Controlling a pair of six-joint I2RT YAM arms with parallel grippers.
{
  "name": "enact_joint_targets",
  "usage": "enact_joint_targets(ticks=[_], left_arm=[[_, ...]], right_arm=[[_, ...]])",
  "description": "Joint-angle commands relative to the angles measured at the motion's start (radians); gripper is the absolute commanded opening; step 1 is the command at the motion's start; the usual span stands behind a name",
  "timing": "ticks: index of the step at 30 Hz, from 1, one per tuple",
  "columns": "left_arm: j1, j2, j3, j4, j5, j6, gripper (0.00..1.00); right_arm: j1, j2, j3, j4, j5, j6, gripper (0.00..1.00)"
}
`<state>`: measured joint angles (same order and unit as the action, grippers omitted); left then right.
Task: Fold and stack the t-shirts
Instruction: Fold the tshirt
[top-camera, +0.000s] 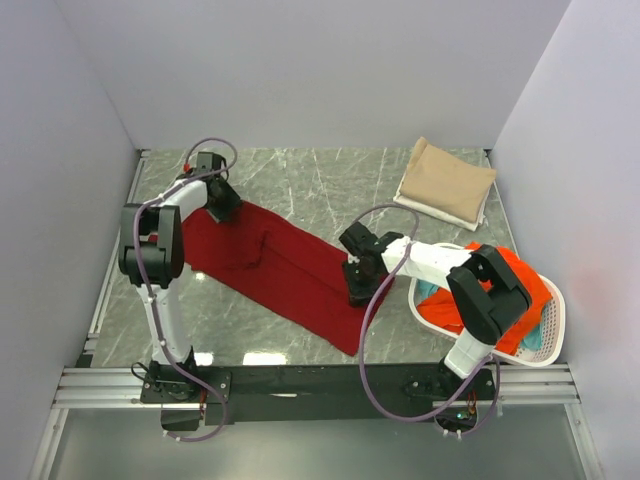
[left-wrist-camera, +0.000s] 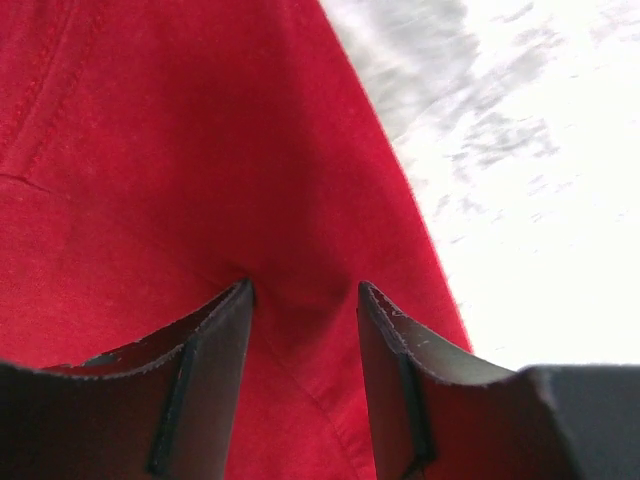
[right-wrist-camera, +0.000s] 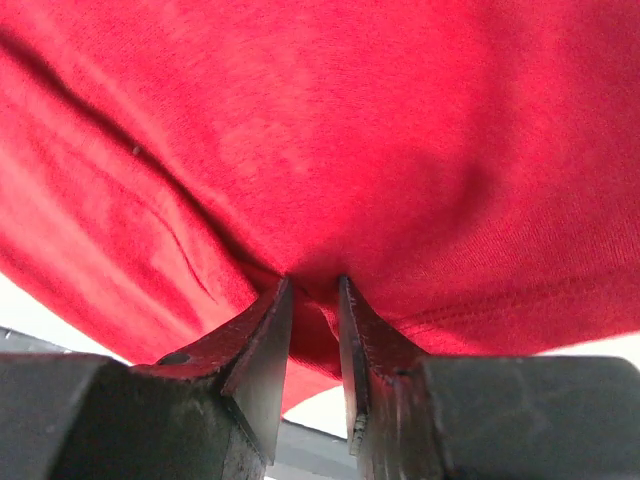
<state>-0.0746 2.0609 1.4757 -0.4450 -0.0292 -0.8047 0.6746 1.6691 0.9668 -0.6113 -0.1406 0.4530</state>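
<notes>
Dark red t-shirt (top-camera: 280, 265) is spread diagonally across the middle of the surface (top-camera: 300, 180). Its near-right end is pinched in the right claw (top-camera: 357, 296). The left claw (top-camera: 224, 210) is pressed on its far-left end, jaws apart; a grip cannot be told.

The orange shirt hides most of the teal shirt (top-camera: 432, 292). Both wrist views cut the dark red shirt (left-wrist-camera: 200, 150) off.
</notes>
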Motion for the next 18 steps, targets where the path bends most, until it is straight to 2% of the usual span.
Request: enact_joint_targets(ticks=[1,7,10,18], left_arm=[[-0.027,0.083,0.087,-0.02,-0.026,0.055,0.52],[-0.073,0.218,0.305,-0.073,-0.021,0.116,0.53],[-0.106,0.257,0.36,-0.075,-0.023,0.151,0.52],[-0.166,0.239,0.397,-0.055,0.009,0.162,0.51]], right_arm=[[0.052,0.015,0.007,0.041,-0.054,0.039,0.33],[0.141,0.047,0.024,0.07,-0.108,0.098,0.32],[0.195,0.063,0.041,0.082,-0.125,0.107,0.32],[0.296,0.074,0.141,0.032,-0.103,0.059,0.31]])
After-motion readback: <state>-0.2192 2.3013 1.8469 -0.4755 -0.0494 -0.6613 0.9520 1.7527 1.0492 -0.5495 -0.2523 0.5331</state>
